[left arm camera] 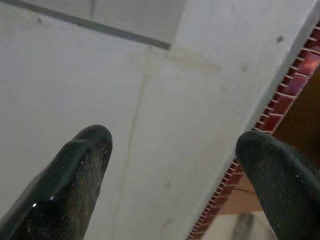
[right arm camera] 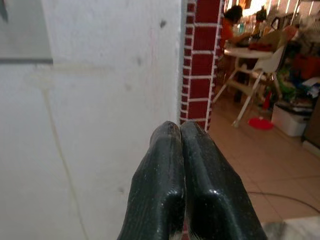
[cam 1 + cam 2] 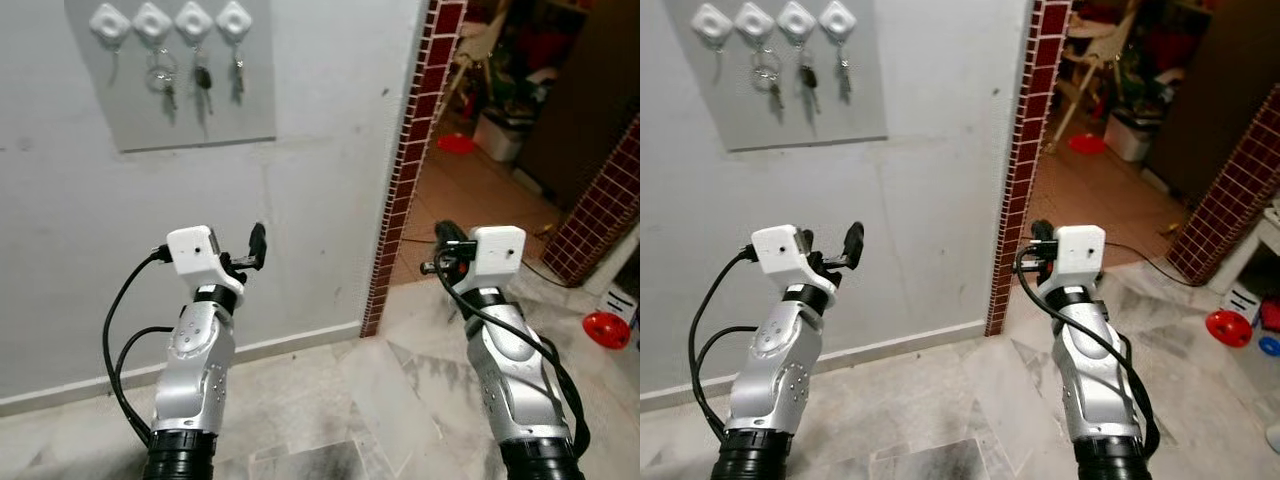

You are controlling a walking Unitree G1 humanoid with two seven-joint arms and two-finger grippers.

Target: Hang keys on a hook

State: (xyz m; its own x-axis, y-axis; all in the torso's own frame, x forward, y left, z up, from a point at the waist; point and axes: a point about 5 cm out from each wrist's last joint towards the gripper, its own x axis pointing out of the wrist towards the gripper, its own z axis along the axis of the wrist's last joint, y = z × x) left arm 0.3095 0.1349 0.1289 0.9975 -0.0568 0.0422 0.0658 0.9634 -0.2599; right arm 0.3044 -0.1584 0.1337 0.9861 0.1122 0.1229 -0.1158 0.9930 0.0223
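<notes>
Three keys [image 3: 201, 82], details indistinct.

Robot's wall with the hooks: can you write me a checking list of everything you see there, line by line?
Surface: grey board fixed high on the white wall.
Job's things: four white hooks in a row; keys hang under the three rightward hooks, and something thin under the leftmost one, too small to tell.
Clutter: red round things on the floor; white bin in the room beyond.
Hands: left hand open, empty, facing the wall; right hand shut, nothing seen between its fingers.
Cables: black cables loop along both arms; a thin cable lies on the floor.
Surroundings: red brick-tiled wall edge; a person sits far off.
</notes>
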